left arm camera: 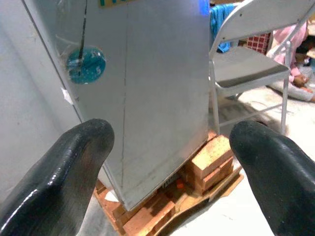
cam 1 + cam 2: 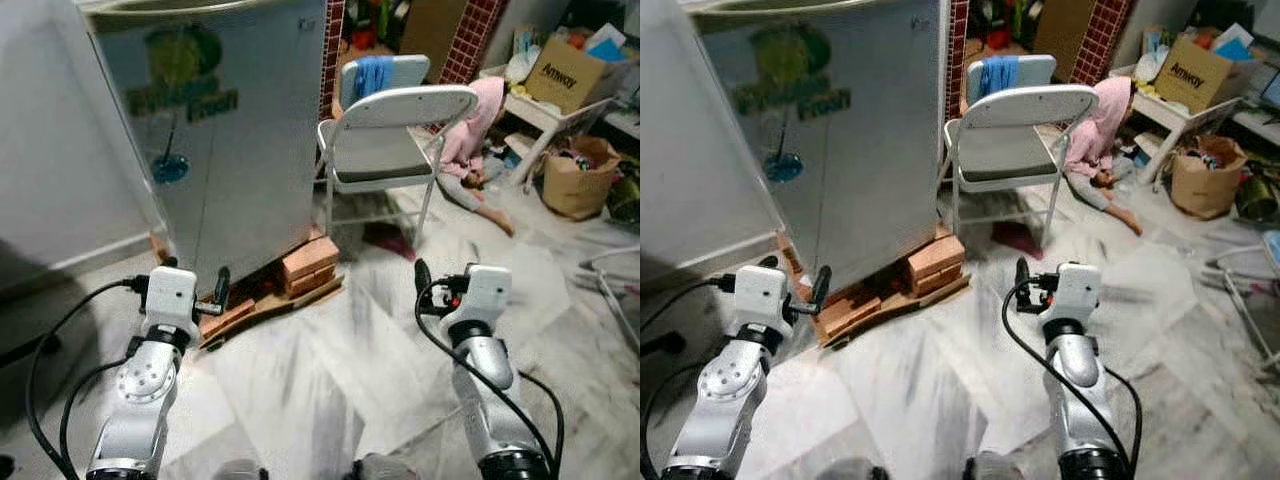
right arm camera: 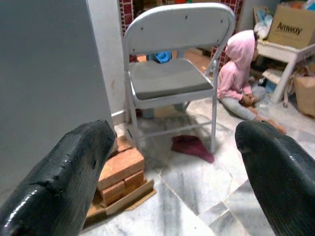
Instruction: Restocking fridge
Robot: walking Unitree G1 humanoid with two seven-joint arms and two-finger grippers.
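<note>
A grey fridge [image 2: 220, 150] stands ahead on the left with its door shut. It has a green sticker and a round blue sticker [image 1: 84, 65] on the front, and it rests on bricks [image 2: 310, 265] and cardboard. My left gripper [image 2: 195, 280] is raised low in front of the fridge's bottom corner, open and holding nothing. My right gripper [image 2: 445, 285] hovers over the marble floor to the fridge's right, also open and holding nothing. In the right wrist view the fingers [image 3: 64, 172] frame the chair and the bricks.
A grey folding chair [image 2: 385, 140] stands just right of the fridge, with a red cloth [image 2: 390, 240] on the floor below it. A person in a pink hoodie [image 2: 470, 140] sits on the floor behind. A cardboard box [image 2: 565, 70] and a paper bag [image 2: 580, 175] crowd the far right.
</note>
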